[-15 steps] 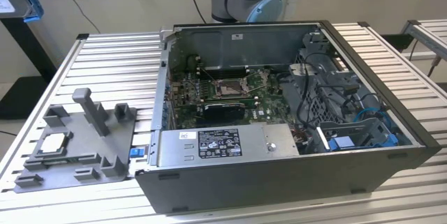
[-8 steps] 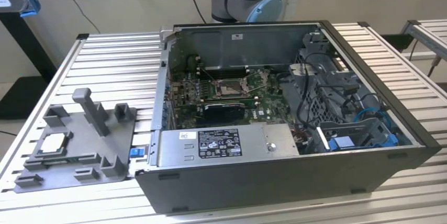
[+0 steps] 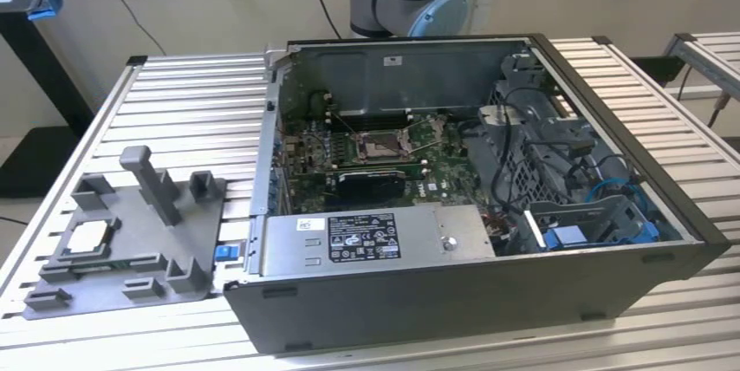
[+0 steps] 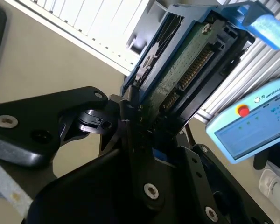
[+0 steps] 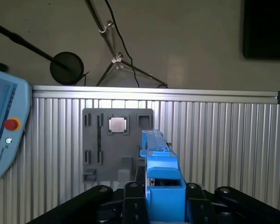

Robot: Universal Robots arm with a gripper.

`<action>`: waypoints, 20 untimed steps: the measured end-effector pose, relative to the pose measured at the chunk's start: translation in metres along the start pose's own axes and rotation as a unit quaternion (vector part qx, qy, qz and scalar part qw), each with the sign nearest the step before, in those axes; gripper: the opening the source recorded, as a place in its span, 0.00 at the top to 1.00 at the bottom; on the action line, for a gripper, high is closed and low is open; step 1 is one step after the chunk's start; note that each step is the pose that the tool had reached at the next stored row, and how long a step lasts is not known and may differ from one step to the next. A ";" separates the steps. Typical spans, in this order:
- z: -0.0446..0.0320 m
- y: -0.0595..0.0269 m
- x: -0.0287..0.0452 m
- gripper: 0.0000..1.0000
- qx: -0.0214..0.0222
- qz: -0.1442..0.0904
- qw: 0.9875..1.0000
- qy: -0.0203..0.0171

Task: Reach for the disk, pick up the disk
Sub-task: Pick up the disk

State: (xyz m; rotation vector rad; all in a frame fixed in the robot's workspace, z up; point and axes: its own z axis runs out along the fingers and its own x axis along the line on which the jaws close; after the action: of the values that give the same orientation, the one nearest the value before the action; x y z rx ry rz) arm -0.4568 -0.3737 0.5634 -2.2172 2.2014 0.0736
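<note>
The hand [image 4: 139, 122] is clamping the disk [image 4: 182, 70] by its blue-framed end, holding it raised well clear of the grey fixture [image 5: 95, 144] on the tabletop [image 5: 224, 140]. The pick-up appears achieved, so any further move is calling for an unbroken grip.

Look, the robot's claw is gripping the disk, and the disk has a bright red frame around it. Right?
Nearly. The gripper is shut on the disk, but its frame is bright blue, not red. The first wrist view shows the blue frame clamped in the gripper.
</note>
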 end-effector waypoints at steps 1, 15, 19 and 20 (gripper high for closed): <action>-0.0009 0.0000 -0.0001 1.00 0.000 0.000 1.000 0.000; 0.0037 -0.0304 0.0004 1.00 0.000 0.000 1.000 0.000; 0.0060 -0.0486 0.0006 1.00 0.000 0.000 1.000 0.000; 0.0065 -0.0534 0.0007 1.00 0.000 0.000 1.000 0.000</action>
State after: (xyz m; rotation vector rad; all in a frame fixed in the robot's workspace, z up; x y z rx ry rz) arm -0.4036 -0.3736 0.5557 -2.2173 2.2015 0.0737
